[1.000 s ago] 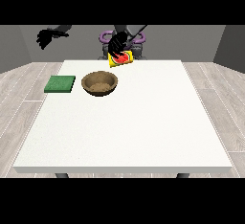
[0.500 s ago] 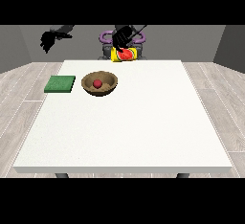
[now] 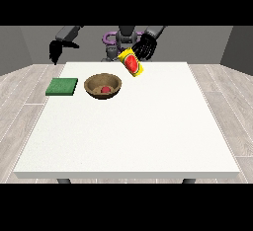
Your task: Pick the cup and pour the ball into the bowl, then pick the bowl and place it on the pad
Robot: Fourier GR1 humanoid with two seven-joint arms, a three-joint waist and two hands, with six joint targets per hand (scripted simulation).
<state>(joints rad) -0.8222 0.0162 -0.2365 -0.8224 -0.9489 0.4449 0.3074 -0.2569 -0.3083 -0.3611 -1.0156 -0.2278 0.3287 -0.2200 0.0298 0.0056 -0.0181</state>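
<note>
Two hands in play, and mine at the view's right (image 3: 145, 48) has its fingers curled around the yellow cup (image 3: 131, 62), holding it tilted with the red print on its side toward the camera. That tilt makes sense to me as the pouring pose: the cup hangs in the air just beyond the far right of the bowl (image 3: 103, 86), above the bench (image 3: 148, 126), not touching anything. Looking into the bowl, I spot a small red ball (image 3: 105, 90) sitting at the bottom, so I judge the pour done and the cup ready to be set aside.

My other hand, at the view's left (image 3: 54, 51), hangs off the far corner of the bench, fingers pointing down and relaxed, gripping nothing. I read that as waiting its turn, since it is on the same side as the bowl and the pad.

Out from there, the green pad (image 3: 62, 86) lies flat near the bench's left edge, just beside the bowl but apart from it. A short carry, I reckon.

Hard to tell from here: whether my thumb wraps the cup's far side, since the cup hides it. The cup's inside is out of view, so I cannot say for certain it is empty. My arms are cut off at the top.
</note>
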